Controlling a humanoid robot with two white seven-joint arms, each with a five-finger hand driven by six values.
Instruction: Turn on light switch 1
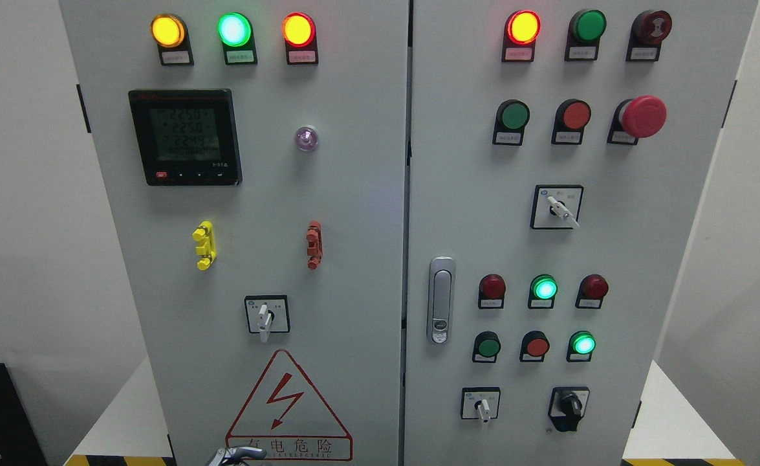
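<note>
a small part of a metal hand (234,455) shows at the bottom edge, left of the middle; i cannot tell which arm it belongs to, or if its fingers are spread or curled. at 12 o'clock from it is the red warning triangle (287,408), and above this a white rotary switch (264,316). at 2 o'clock, on the right door (612,246), a lit green button (582,343) glows. i cannot tell which control is light switch 1.
</note>
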